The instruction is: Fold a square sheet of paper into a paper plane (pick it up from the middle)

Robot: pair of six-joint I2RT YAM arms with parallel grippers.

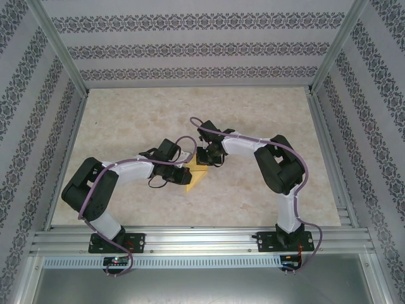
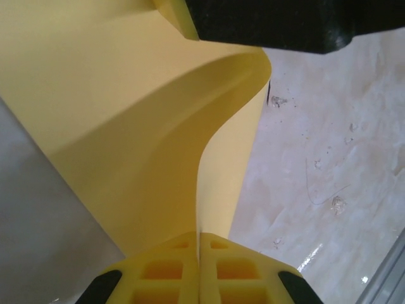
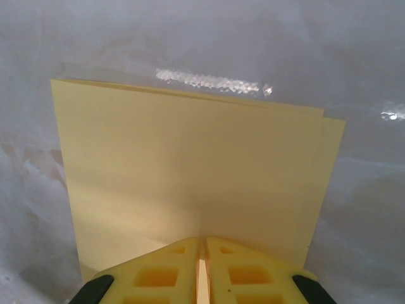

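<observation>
Clenched at its wrist frame's bottom edge, left pincer [image 2: 200,244] grips, and right pincer [image 3: 202,244], part open, straddles the thin yellow square sheet of paper [image 3: 190,171], folded double above the pale worktop [image 1: 126,120] at centre frame, likely aligning its layers for creasing.

The square sheet of paper [image 1: 195,177] is plain pale yellow, with no print, and shades to a duller ochre where it curves. The table [image 1: 139,120] is marbled cream and beige with faint grey veining. The walls [image 1: 190,47] carry pale grey stripes alternating with bands of dark damask ornament. The left arm [image 1: 95,187] and right arm [image 1: 278,168] are black with white segments, and purple cables [image 1: 302,171] run along them. The left gripper [image 2: 200,237] and right gripper [image 3: 202,240] are bright yellow with black outer corners. The frame rails [image 1: 202,240] are silver.
</observation>
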